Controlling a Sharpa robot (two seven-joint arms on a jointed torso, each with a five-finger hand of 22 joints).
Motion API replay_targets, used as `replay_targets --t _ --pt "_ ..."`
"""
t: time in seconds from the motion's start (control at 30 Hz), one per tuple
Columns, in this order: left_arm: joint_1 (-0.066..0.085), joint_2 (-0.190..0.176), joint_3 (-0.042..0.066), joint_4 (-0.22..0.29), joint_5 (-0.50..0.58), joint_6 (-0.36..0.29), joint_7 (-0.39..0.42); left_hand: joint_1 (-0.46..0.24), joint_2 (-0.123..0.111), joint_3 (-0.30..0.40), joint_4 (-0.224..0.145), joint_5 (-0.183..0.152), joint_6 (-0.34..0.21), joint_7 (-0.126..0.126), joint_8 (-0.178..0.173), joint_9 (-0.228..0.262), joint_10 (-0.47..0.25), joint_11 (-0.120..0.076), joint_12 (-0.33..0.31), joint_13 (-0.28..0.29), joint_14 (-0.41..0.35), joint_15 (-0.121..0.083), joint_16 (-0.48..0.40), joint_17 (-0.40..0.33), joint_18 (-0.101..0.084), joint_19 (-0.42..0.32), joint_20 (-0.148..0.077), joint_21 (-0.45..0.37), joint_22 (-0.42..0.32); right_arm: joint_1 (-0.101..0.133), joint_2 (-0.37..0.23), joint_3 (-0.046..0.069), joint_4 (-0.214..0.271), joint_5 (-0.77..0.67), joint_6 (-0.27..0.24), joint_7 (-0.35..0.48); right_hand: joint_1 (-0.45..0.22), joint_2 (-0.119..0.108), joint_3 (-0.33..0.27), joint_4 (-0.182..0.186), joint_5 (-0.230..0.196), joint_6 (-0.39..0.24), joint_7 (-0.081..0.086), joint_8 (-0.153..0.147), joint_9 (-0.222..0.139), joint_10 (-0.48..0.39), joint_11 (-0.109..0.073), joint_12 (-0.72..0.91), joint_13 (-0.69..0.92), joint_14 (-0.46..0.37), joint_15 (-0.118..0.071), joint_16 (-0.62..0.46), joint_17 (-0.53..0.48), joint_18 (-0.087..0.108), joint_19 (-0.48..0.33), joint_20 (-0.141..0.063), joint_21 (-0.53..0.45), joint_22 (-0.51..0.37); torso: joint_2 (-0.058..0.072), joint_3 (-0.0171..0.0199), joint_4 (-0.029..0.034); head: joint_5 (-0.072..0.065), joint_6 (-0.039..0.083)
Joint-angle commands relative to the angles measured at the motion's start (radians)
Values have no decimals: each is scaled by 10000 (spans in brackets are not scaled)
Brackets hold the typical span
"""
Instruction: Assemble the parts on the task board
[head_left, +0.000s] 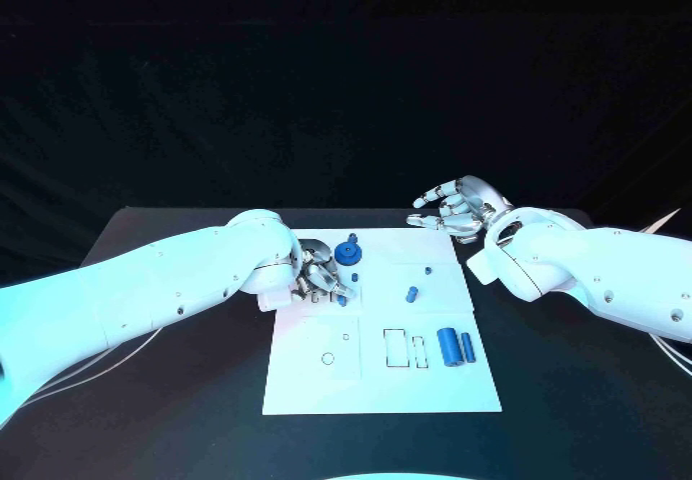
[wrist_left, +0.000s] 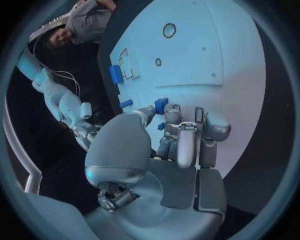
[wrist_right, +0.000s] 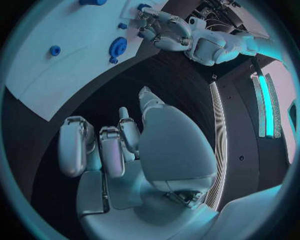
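While the left hand pinches a blue part on the task board, the right hand hovers released.

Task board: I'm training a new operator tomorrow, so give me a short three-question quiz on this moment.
1. True or false: the right hand holds a blue part.
2. Which hand is down among the parts on the task board? A. left hand B. right hand C. both
3. Fill in: the two blue cylinders lie side by side near the board's edge on the robot's ____ side.
Key: 1 false; 2 A; 3 right.
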Motion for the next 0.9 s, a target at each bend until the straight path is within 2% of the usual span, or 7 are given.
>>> replay_targets --t 0.03,0.23,0.3,0.73,0.9 --pt "4 15 -1 24 105 50 12 342 3 1058 -247 114 -105 -119 138 250 142 -190 129 43 438 -54 240 1322 -24 289 -54 175 250 -8 8 0 -7 -20 35 1 -56 248 -384 58 118 -35 -10 247 103 -185 -15 -57 298 842 -113 -134 1891 219 -26 -44 -158 1079 0 1 -2 4 -13" --pt "3 -28 0 31 261 13 9 344 -256 2593 -795 109 -148 -137 273 631 254 -220 120 57 480 -73 276 1405 -33 306 -73 211 315 -13 9 -2 -15 -20 50 -10 -56 248 -384 58 118 -35 -10 247 103 -185 -15 -57 298 842 -113 -134 1891 219 -26 -44 -158 1079 9 9 -7 6 -16" --pt "2 -41 2 31 352 -14 6 278 -285 2878 -919 106 -143 -150 358 757 305 -223 137 84 492 -84 286 1427 -40 327 -77 229 351 -15 11 -3 -18 -20 54 -12 -56 248 -384 58 118 -35 -10 247 103 -185 -15 -57 298 842 -113 -134 1891 219 -26 -44 -158 1079 10 13 -7 2 -11" --pt "-6 -324 68 208 1138 -376 -11 -78 -410 3830 -1446 116 -150 -183 588 1211 577 -262 295 325 588 -125 363 1597 -73 455 -108 322 542 -25 -3 -5 -32 -9 75 -17 -58 259 -388 52 118 -38 -14 276 109 -175 -18 -47 301 840 -116 -140 1882 225 -35 -46 -190 1061 -15 19 9 -16 15" --pt "-5 -517 80 365 985 -444 -32 -186 -462 4086 -1613 131 -118 -192 613 1301 693 -276 366 439 640 -139 406 1691 -81 494 -121 347 590 -27 -25 -5 -43 -5 69 -14 -58 259 -388 52 118 -38 -14 276 109 -175 -18 -47 301 840 -116 -140 1882 225 -35 -46 -190 1061 -18 22 18 -1 16"
